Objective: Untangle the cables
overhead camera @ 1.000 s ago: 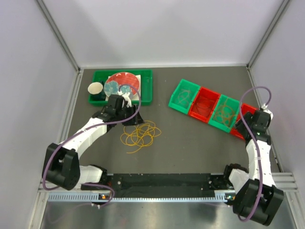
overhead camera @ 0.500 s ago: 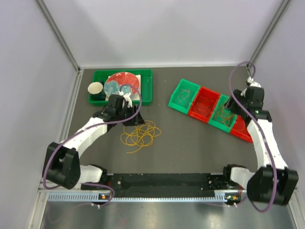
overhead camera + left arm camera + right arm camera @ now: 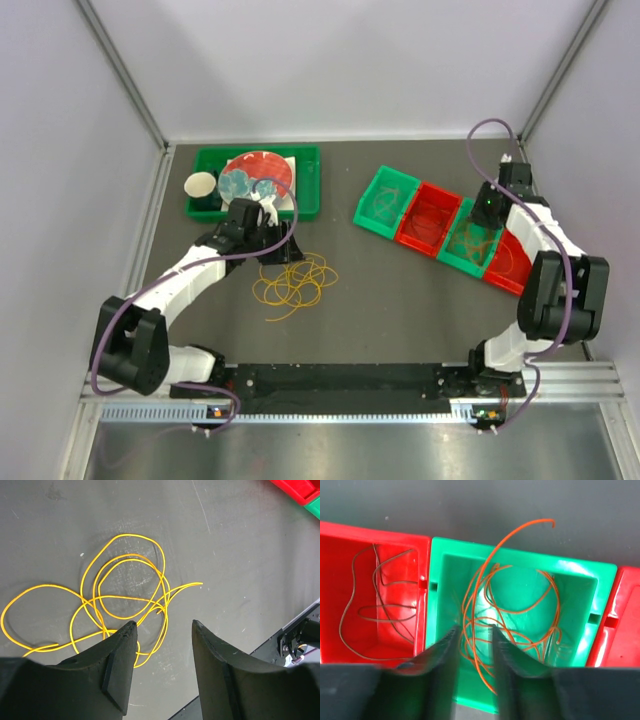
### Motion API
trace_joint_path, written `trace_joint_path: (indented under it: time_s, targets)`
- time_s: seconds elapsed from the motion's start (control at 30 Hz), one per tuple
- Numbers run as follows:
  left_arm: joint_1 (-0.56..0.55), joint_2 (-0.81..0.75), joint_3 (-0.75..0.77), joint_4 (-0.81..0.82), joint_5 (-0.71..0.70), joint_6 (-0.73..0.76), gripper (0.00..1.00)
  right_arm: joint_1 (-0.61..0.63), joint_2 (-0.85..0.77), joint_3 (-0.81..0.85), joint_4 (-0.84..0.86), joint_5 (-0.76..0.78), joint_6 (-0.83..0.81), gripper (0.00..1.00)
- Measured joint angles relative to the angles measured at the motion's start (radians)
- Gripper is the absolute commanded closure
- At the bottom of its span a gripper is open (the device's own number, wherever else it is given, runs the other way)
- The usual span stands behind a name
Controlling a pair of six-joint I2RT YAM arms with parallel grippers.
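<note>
— Step in hand, we judge: sorting the strands apart by colour, with one heap left. Nearest us, the thin yellow wire cables lie looped over one another on the dark table, left of its middle and away from every edge.

— Our left gripper hangs just above them, jaws roughly half apart, gripping nothing. Next we'd have it drop and pinch a single strand, not a crossing.

— Farther off, toward the right edge, our right gripper sits over the thin orange wire cable in a green plastic bin. The jaws are narrow, with a strand between them; whether it is pinched, we cannot tell.

— Counts: two grippers; four bins in a row, two green, two red; one yellow heap, its strands beyond our numbering; one dark maroon wire in the red plastic bin alongside.
</note>
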Motion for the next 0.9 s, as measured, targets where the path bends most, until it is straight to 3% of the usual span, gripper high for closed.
trace_joint_path:
  time_s: [0.03, 0.27, 0.43, 0.67, 0.9]
  targets:
    - [0.000, 0.000, 0.000, 0.000, -0.002, 0.001, 0.48, 0.000, 0.006, 0.000, 0.009, 0.003, 0.006, 1.00]
    - [0.000, 0.000, 0.000, -0.002, -0.007, 0.011, 0.48, 0.000, -0.016, 0.000, 0.050, -0.005, 0.021, 1.00]
    - [0.000, 0.000, 0.000, -0.004, -0.008, 0.013, 0.48, 0.000, -0.174, 0.027, 0.016, -0.035, 0.043, 1.00]
    - [0.000, 0.000, 0.000, -0.004, -0.006, 0.014, 0.48, 0.002, -0.421, 0.198, 0.001, -0.029, 0.119, 1.00]
    - [0.000, -0.001, 0.000, -0.004, -0.005, 0.014, 0.48, 0.042, -0.456, 0.223, -0.021, 0.074, 0.216, 1.00]
